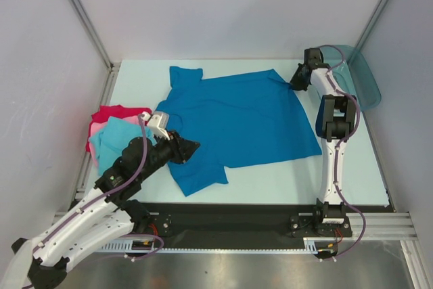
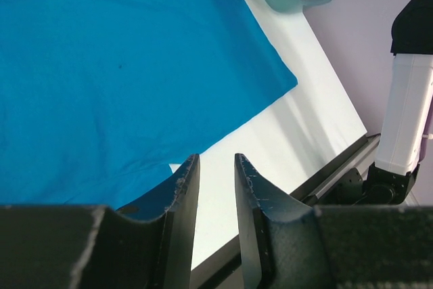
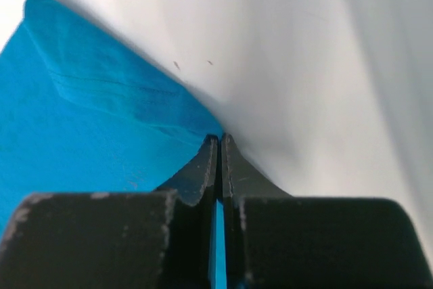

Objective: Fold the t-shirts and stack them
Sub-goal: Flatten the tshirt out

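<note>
Left pincer [image 2: 215, 160]: jaws spread a little with only bare bench showing between them. It sits high by the near sleeve of the blue shirt [image 1: 237, 120] and grips nothing.
Right pincer [image 3: 220, 139]: pressed together on a thin edge of the blue shirt at its far right hem corner.
Blue shirt: spread flat across the middle of the bench [image 1: 270, 184], not yet folded.
Other shirts: red shirt [image 1: 111, 109], pink shirt [image 1: 97, 128] and turquoise shirt [image 1: 116, 139] lie heaped at the left edge, beside the left arm.
Risk, thin bite: the right grip seems to hold only a sliver of hem, so a quick pull could slip it free.
Risk, uneven lift: with one corner held, the cloth would likely drag and bunch rather than fold cleanly.
Risk, missed grab: closing where the left jaws stand now would catch air, not cloth.
Risk, tray [image 1: 362, 79]: it stands just beyond the right arm, where a wide swing could knock it.
</note>
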Tool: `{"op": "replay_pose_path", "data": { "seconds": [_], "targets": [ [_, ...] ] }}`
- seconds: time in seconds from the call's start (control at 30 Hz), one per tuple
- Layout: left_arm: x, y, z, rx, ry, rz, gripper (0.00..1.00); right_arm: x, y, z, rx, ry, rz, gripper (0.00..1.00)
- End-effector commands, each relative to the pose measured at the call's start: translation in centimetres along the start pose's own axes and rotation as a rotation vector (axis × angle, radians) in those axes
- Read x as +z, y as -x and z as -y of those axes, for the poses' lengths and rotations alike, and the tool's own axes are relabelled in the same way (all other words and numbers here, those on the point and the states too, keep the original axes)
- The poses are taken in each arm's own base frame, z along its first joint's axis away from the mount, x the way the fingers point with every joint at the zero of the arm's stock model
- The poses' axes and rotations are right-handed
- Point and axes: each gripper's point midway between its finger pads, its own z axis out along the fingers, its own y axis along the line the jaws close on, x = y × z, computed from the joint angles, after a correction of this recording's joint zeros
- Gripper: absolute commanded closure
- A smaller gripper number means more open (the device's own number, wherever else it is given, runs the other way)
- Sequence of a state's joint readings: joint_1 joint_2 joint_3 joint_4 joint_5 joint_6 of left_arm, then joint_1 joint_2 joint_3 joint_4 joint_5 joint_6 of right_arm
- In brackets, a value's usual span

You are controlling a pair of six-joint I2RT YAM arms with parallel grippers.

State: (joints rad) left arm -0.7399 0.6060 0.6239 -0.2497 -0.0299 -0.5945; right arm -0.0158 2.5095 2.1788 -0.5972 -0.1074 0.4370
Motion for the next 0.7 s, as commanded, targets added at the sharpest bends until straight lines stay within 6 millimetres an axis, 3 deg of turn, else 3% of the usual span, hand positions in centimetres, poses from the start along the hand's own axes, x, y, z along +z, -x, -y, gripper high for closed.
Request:
{"op": "replay_pose_path", "data": {
  "seconds": [0.0, 0.43, 0.67],
  "targets": [
    [-0.1, 0.1, 0.6, 0.0, -0.025, 0.007, 0.68, -2.5, 2.7, 0.7, 0.035, -0.112, 0.116, 1.0],
    [-0.9, 0.9, 1.0, 0.011, -0.026, 0.02, 0.71, -4.1, 4.8, 4.9, 0.195, -0.294, 0.208, 1.0],
    [-1.0, 1.0, 0.9, 0.013, -0.017, 0.017, 0.72, -5.8, 4.5, 7.4, 0.317, -0.373, 0.27, 1.0]
  ]
}}
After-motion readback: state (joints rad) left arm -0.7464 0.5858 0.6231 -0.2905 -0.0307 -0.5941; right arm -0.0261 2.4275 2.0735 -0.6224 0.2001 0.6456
